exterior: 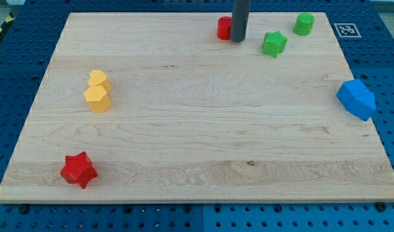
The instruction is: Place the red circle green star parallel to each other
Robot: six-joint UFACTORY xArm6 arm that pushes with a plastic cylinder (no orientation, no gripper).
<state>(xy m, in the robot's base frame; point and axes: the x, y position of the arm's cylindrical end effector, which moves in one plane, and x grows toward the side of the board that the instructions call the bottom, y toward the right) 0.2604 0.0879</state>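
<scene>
The red circle sits near the view's top edge of the wooden board, partly hidden behind my rod. My tip touches the red circle's right side. The green star lies to the right of my tip, a short gap away and slightly lower in the view than the red circle.
A green round block sits at the top right. Two blue blocks rest together at the right edge. A yellow heart and a yellow hexagon touch at the left. A red star is at the bottom left. The board ends at blue pegboard.
</scene>
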